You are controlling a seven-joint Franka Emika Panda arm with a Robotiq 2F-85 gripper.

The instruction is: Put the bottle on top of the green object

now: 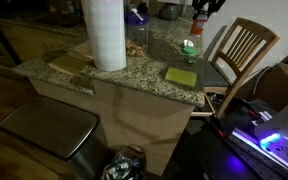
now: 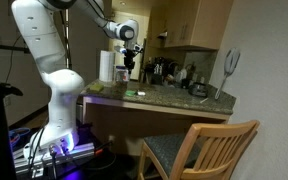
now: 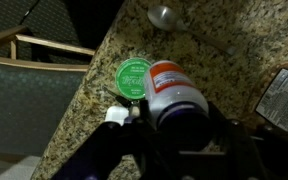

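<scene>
In an exterior view (image 1: 197, 19) I see the bottle held up near the top edge of the picture, clear of the counter (image 1: 134, 70), with the claw (image 1: 204, 10) closed on it from above. The green disc (image 1: 189, 47) lies on the stone below it, near the counter's edge by the chair (image 1: 240, 48); a yellow-green sponge (image 1: 181, 76) lies nearer the camera, and the tall white roll (image 1: 104, 33) stands well apart to the side. In the exterior view from across the room, the white arm (image 2: 54, 60) reaches over the counter (image 2: 174, 100) and the claw (image 2: 127, 62) hangs above it just beside the roll (image 2: 106, 68) — the bottle is too small there for me to make out. In the wrist view the bottle (image 3: 174, 92) lies between the dark fingers (image 3: 112, 120), which are clamped on its dark cap end (red band and pale far end both showing). The green disc (image 3: 134, 76) lies just beside it in the picture, at the counter's edge, and a spoon (image 3: 164, 15) lies farther off — whether bottle and disc touch, I cannot tell.
</scene>
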